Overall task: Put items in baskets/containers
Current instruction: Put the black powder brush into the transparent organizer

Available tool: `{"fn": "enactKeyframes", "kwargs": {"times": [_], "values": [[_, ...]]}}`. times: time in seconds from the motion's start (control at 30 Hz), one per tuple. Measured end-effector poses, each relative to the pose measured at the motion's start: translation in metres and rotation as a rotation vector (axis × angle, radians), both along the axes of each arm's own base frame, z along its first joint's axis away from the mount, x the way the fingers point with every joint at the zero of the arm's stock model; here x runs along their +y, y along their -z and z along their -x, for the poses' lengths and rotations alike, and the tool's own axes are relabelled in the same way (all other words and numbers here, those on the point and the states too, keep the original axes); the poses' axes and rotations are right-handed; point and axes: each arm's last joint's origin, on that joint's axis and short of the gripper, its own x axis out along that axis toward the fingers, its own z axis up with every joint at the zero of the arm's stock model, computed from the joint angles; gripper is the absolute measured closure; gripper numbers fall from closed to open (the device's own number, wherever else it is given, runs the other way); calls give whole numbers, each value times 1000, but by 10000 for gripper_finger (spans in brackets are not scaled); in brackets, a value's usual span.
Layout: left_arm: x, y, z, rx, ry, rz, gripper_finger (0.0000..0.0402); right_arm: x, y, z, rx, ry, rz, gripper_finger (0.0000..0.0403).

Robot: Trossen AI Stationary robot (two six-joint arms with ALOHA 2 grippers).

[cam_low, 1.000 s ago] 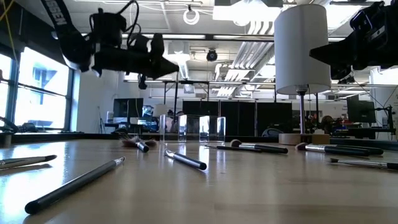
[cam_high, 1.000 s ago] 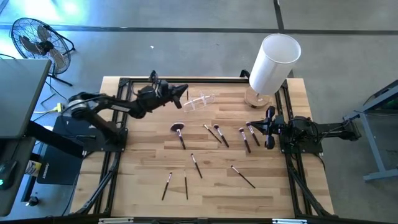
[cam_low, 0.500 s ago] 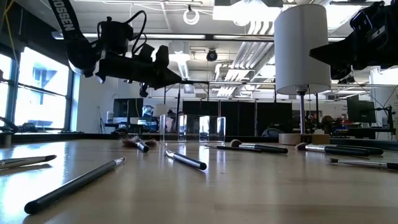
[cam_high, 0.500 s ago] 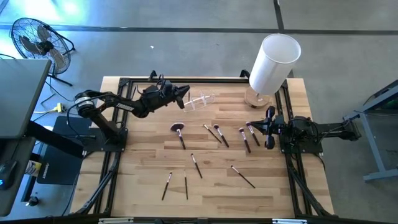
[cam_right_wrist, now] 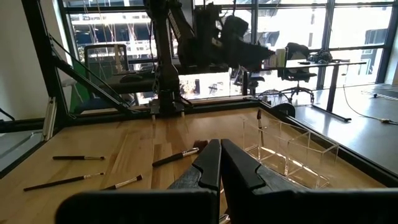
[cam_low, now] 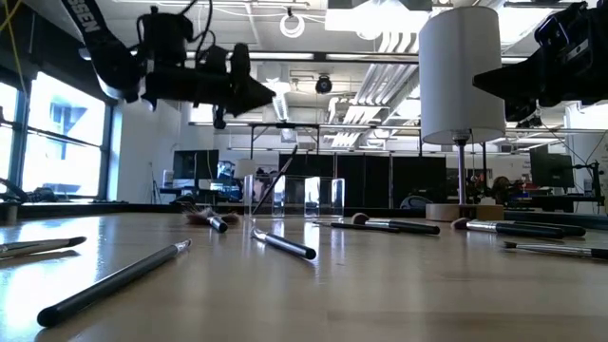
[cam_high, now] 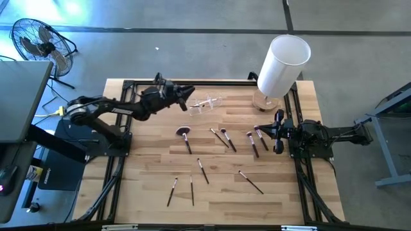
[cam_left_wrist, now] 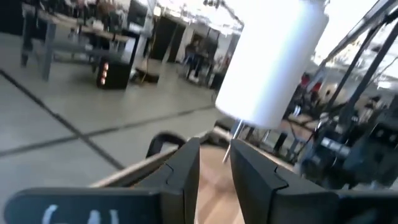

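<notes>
The clear plastic holder [cam_high: 207, 104] [cam_low: 294, 197] [cam_right_wrist: 286, 149] stands near the table's far edge. One slim brush [cam_low: 274, 180] [cam_right_wrist: 259, 124] leans inside it, bristle end up. Several other dark-handled brushes lie flat on the wood, among them a fan-tipped one [cam_high: 185, 138], a pair [cam_high: 221, 136] and one nearer the front [cam_high: 250, 181]. My left gripper [cam_high: 189, 92] [cam_low: 271, 95] [cam_left_wrist: 214, 168] hovers just left of and above the holder, fingers apart with nothing between them. My right gripper [cam_high: 275, 133] [cam_right_wrist: 220, 162] waits shut near the table's right edge.
A tall white cylinder [cam_high: 282, 64] [cam_low: 461, 71] on a round wooden base stands at the far right corner, right of the holder. Black frame rails run along the table's left, right and far edges. Bare wood lies along the near edge, below the brushes.
My left gripper dipped and reached right toward the holder, then rose and drew back left a little. A brush now leans in the holder's left compartment, where none showed a second ago.
</notes>
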Motion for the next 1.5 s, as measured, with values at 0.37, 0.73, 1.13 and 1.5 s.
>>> {"fn": "enactKeyframes", "kwargs": {"times": [0.37,0.73,1.13,1.5], "values": [[-72,-39,0,234,-1,60,396,0,0,0,0,-1,0,402],[-155,-28,-4,603,159,297,400,0,-1,0,-6,4,7,402],[-183,-15,12,759,213,360,401,0,-4,0,-78,-36,-245,402],[-184,-9,18,898,304,297,401,-1,-17,3,-254,-47,-472,402]]}}
